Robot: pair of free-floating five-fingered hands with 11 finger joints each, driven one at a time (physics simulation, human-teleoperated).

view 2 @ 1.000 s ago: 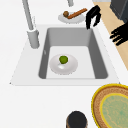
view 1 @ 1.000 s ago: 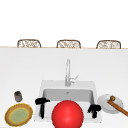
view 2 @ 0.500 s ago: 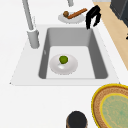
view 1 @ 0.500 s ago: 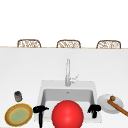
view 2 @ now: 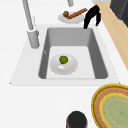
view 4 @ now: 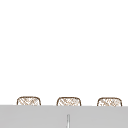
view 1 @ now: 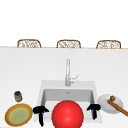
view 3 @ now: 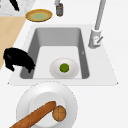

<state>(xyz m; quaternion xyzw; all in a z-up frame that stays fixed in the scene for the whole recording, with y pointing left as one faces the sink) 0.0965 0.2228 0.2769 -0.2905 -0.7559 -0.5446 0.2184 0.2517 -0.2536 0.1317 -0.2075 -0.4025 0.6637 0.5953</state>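
Right hand (view 1: 93, 108) hovering over the sink's (view 1: 43, 86) front right corner, fingers hanging loose, holding nothing.

Over the last second it has barely shifted. It stays just beside the white plate (view 1: 104, 103) that carries the long brown loaf (view 3: 32, 116) and round bun (view 3: 59, 113). My left hand (view 1: 40, 111) hangs idle and slack near the yellow-rimmed plate (view 1: 18, 115). Down in the basin, the lime (view 2: 63, 59) lies untouched on its small white dish (view 2: 71, 66).

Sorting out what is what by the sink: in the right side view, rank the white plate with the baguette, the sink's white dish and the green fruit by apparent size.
1. White plate, though it lies nearest the camera.
2. White dish.
3. Green fruit.
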